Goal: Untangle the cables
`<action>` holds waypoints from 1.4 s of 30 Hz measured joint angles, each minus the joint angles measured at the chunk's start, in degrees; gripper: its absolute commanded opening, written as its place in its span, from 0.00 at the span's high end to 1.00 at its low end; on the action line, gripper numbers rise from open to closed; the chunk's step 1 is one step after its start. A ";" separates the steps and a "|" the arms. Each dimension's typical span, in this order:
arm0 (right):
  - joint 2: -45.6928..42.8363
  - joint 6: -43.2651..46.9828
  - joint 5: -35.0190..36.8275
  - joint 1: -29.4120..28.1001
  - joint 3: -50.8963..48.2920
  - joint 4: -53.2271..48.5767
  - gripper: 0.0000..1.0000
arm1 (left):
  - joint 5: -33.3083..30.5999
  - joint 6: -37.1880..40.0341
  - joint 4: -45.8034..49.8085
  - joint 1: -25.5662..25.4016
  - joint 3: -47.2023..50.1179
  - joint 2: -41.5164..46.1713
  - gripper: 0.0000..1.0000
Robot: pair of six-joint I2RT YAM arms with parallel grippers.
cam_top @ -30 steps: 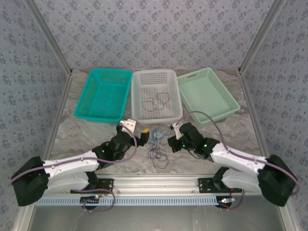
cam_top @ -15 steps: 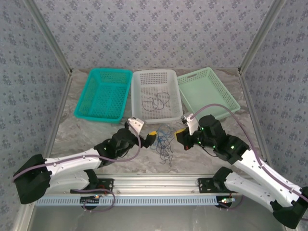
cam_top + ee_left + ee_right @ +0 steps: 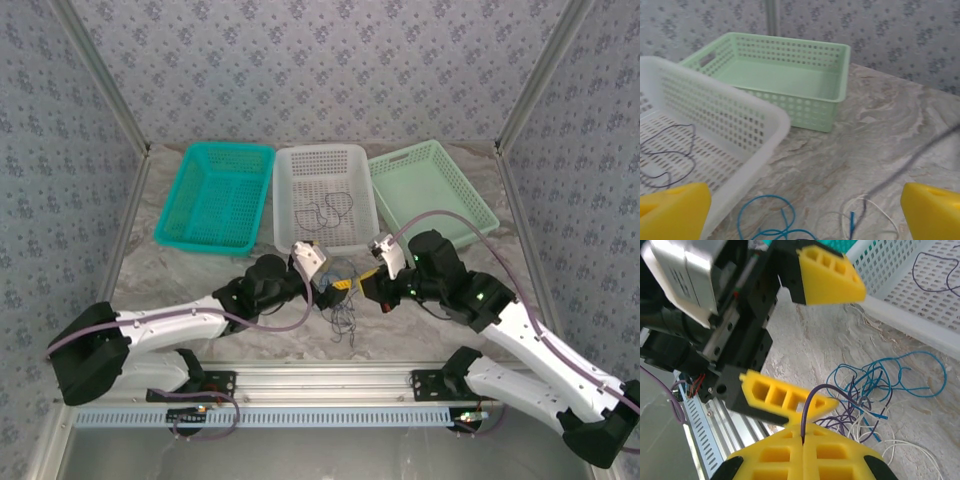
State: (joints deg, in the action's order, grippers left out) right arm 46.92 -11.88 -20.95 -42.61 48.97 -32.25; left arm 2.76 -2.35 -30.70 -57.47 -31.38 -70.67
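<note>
Cables (image 3: 345,315): thin blue, dark purple and cream wires, tangled in a heap on the grey marbled table (image 3: 170,290). Heap sits just in front of the white perforated plastic basket (image 3: 320,149), between the two grippers. Teal basket (image 3: 230,148) to its left, mint-green basket (image 3: 470,190) to its right. Both arms reach inward, well above the heap. Left gripper (image 3: 333,280) spread wide, nothing held, above the tangle. Right gripper (image 3: 803,442) clamped on a dark purple strand (image 3: 812,395) arching out of its fingertips. One more dark loop (image 3: 328,212) lies in the white basket, probably purple.
</note>
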 measured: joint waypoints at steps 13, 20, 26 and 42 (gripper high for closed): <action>-0.15 -0.11 -1.99 0.11 0.96 0.04 1.00 | 7.23 1.07 -2.21 0.00 -6.03 -7.30 0.07; -1.88 -0.07 -2.73 0.11 8.24 -1.81 1.00 | 5.79 0.66 -1.84 0.00 -8.74 -12.59 0.08; -2.36 0.90 -3.04 0.11 19.82 -4.66 1.00 | 3.13 -0.31 -0.76 0.00 -9.75 -15.15 0.08; -2.25 5.29 4.44 0.11 32.57 -9.57 1.00 | -6.80 -3.28 3.56 0.00 -9.70 -16.87 0.09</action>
State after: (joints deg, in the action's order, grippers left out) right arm 44.66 -6.59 -16.51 -42.50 81.54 -41.82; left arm -4.03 -5.63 -27.14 -57.47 -41.08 -87.55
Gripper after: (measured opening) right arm 0.059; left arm 0.917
